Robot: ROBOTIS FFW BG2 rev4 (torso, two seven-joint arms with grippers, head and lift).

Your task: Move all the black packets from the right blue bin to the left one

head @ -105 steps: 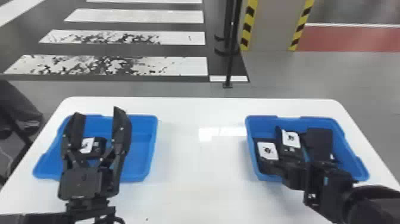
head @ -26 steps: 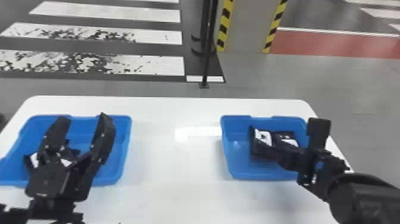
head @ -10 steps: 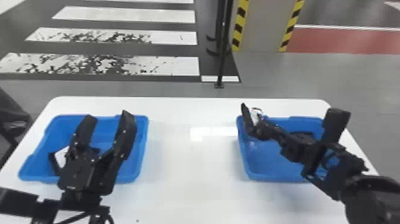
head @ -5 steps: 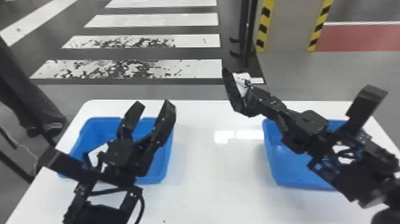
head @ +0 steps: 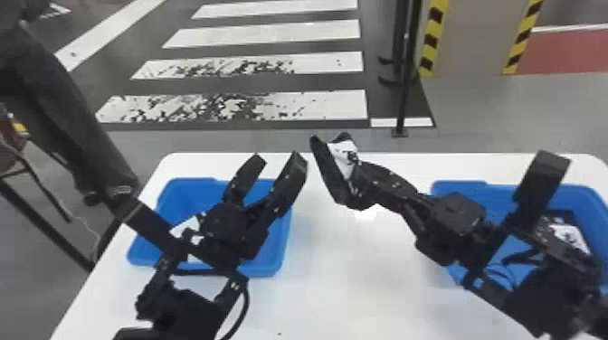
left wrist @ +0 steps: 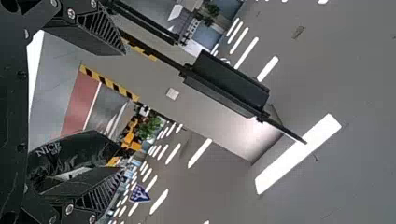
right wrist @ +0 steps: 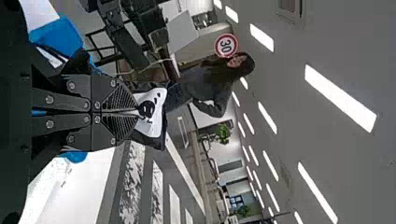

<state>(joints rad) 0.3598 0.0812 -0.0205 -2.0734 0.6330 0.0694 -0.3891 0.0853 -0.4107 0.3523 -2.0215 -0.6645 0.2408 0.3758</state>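
White-striped floor (head: 271,34), black post (head: 406,90), ceiling lights (right wrist: 341,98)

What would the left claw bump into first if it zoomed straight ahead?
The way looks free near the left claw. Farther off, it might meet the dark pole or grey pillar; I can't tell which first.

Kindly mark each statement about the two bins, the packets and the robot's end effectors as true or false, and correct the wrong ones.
1. The right end effector grips a black packet. True.
2. The left end effector is closed. False: its fingers are spread apart.
3. A packet with a white label is in the right blue bin. True.
4. The gripped packet lies in the left blue bin. False: it is held up, between the bins in the head view.
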